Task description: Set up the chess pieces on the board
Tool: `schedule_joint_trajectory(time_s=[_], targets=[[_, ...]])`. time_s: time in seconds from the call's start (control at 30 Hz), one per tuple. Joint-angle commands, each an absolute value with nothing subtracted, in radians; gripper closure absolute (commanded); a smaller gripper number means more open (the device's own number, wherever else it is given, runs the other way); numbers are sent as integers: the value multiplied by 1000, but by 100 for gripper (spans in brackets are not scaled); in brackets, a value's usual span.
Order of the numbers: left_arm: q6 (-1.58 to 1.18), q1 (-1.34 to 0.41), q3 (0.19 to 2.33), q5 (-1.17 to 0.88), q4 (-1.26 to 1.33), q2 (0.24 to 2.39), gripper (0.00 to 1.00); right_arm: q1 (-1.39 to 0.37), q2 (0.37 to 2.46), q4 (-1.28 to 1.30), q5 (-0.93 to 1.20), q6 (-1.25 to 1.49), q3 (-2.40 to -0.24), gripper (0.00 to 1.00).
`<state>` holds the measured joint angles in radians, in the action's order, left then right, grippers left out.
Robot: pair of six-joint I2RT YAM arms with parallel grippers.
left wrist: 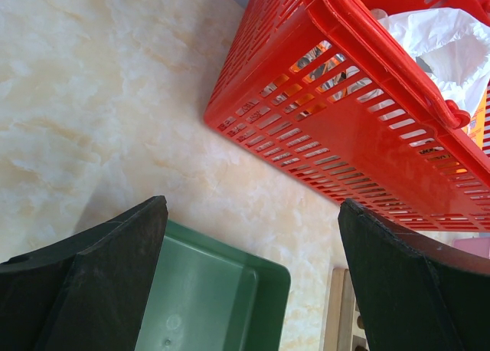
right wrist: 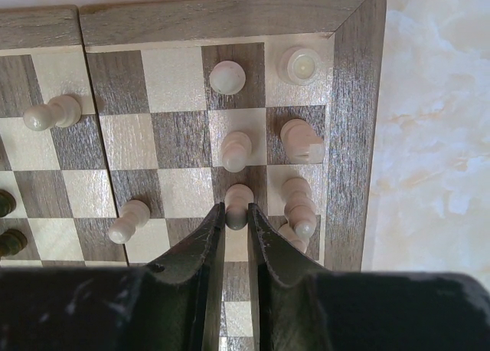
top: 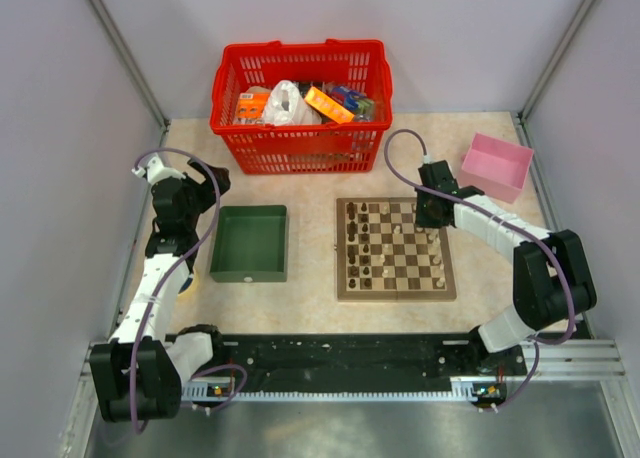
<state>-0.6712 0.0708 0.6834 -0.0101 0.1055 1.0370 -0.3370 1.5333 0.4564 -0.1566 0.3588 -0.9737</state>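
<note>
The board point(top: 395, 294) lies right of centre with dark and pale chess pieces point(top: 365, 248) scattered on it. My right gripper point(top: 432, 212) hovers over its far right corner. In the right wrist view the board's rim point(right wrist: 230, 18) shows, and my right gripper point(right wrist: 237, 211) is shut on a pale pawn point(right wrist: 240, 193) near the right edge. Other pale pieces point(right wrist: 236, 150) stand or lie around it, and dark ones point(right wrist: 8, 242) sit at the left edge. My left gripper point(top: 200, 200) point(left wrist: 253, 205) is open and empty above the far corner of the green tray point(left wrist: 230, 290).
A red basket point(top: 300, 103) point(left wrist: 360, 129) full of packets stands at the back. The green tray point(top: 249, 271) sits left of the board. A pink box point(top: 497, 165) is at the back right. Walls close in on both sides.
</note>
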Motion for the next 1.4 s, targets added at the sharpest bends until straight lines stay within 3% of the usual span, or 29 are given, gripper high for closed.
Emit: schedule_joint_trajectory(time_s=[0.0, 0.73, 1.37], targets=[[-669, 75, 681, -12, 156, 1032, 1, -331, 1543, 431, -170, 350, -983, 84], [-673, 78, 677, -15, 161, 1032, 1, -337, 1447, 497, -74, 318, -1097, 69], [-670, 78, 683, -11, 155, 1025, 1, -489, 1606, 489, -80, 362, -1112, 64]])
